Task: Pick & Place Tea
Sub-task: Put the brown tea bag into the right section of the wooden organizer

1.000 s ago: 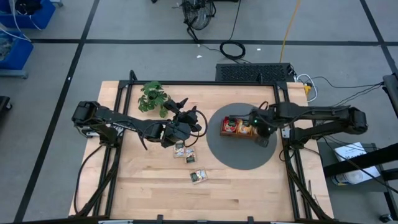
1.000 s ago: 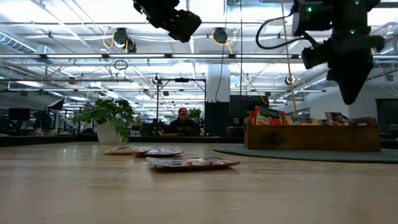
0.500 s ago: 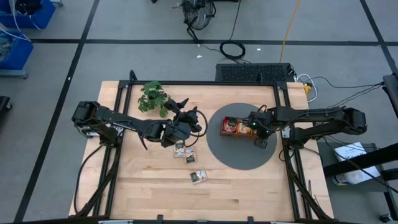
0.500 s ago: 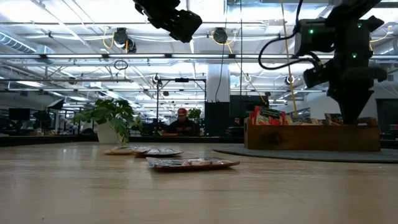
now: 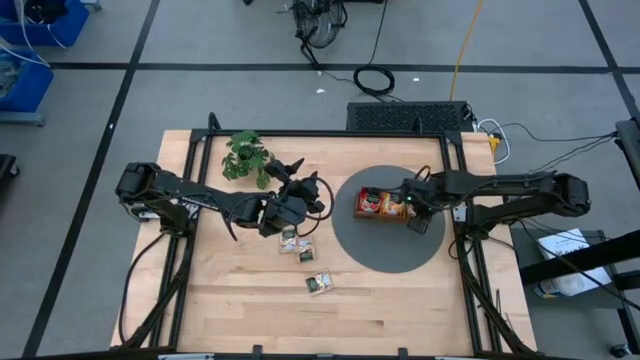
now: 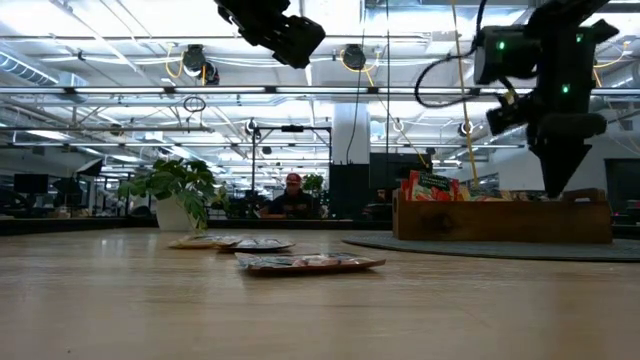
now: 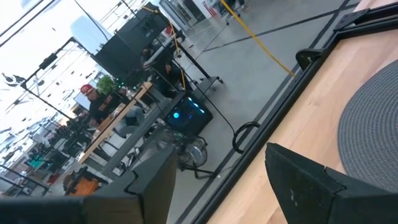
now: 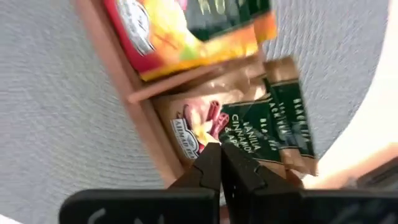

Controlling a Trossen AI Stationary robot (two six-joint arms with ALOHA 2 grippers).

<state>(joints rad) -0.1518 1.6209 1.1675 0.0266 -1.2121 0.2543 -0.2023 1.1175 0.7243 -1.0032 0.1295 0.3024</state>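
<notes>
High view shows loose tea sachets at the table's centre, one more toward six o'clock, and others filed in the wooden tray at three o'clock on the grey mat. They look light, thin and bendable; pinching an edge seems best. Left gripper hovers spread and empty above the loose ones. Right gripper, fingers pressed together holding nothing, points into the tray.

Tea sachets lie flat on the wooden table, more upright in the wooden tray; the right gripper, fingers closed, hangs above the tray, a plant behind.
</notes>
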